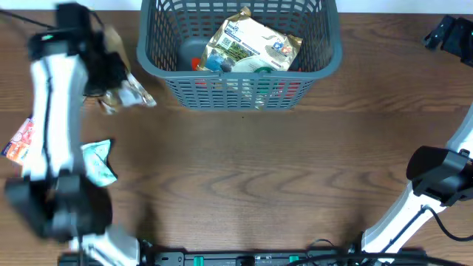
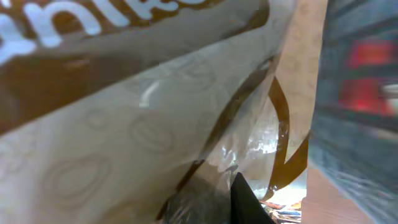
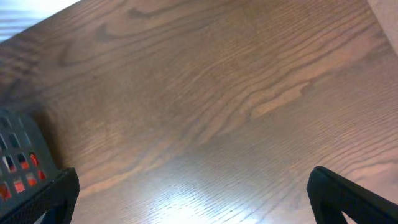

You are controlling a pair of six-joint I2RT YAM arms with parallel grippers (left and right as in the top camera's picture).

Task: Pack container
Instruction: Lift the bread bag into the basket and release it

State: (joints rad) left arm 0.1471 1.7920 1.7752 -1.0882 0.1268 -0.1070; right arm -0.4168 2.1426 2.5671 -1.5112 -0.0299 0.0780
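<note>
The container (image 1: 222, 92), a large grey slatted basket, stands at the far edge of the wooden table (image 1: 259, 170), about midway along it. Inside lies a gold-and-white snack bag (image 1: 255, 44) printed in blue and green, tilted across the middle. Small blue and red things show at its lower left edge, too hidden to name. Red also shows through the front slats.

Just left of the container, the left gripper (image 1: 100, 70) hangs over the table with a brown-and-clear packet (image 1: 127, 92) in its grasp. The packet's loose end points towards the container's front left corner. In the left wrist view this packet (image 2: 155, 124) fills nearly the whole picture, with white lettering on a brown band. One dark finger (image 2: 249, 202) is pressed against it at the bottom, and the blurred container wall (image 2: 354, 124) is at the right.

Farther from the container, to its front left, a teal-and-white pouch (image 1: 100, 162) lies on the wood. A multicoloured packet, partly hidden by the arm, lies beyond it near the table's left edge.

The right gripper (image 1: 447, 33) is well to the right of the container and holds nothing. In the right wrist view its jaws are spread wide, one fingertip (image 3: 37, 199) in each lower corner. Only bare wood lies between them, and a corner of the container (image 3: 12, 149) shows at the left.
</note>
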